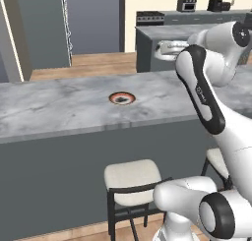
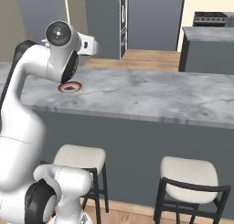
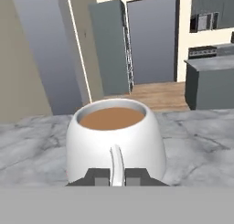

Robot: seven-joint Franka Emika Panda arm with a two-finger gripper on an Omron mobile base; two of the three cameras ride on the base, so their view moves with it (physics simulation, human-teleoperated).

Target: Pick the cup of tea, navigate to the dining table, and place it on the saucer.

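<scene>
In the hand view the cup of tea sits right in front of the camera, white, upright and full of brown tea, with its thin handle running down between the two dark finger tips; the gripper has its jaws drawn narrow against that handle on either side, so it is holding the cup by the handle. Behind and beneath the cup spreads the light grey marbled top of the dining table, and the cup appears raised over it rather than resting on it (whether its base touches the top cannot be told, since the bottom of the cup is cut off). In the left base view the table runs across the scene as a long counter with a dark slate-grey body, and the saucer, reddish-brown, lies on its top about midway, nearer the far edge than the near one. The white arm bends above the right part of the table there. In the right base view the saucer lies on the left part of the marbled top, just beside and partly behind the arm's elbow. Two pale-seated stools stand against the near side of the counter.
</scene>
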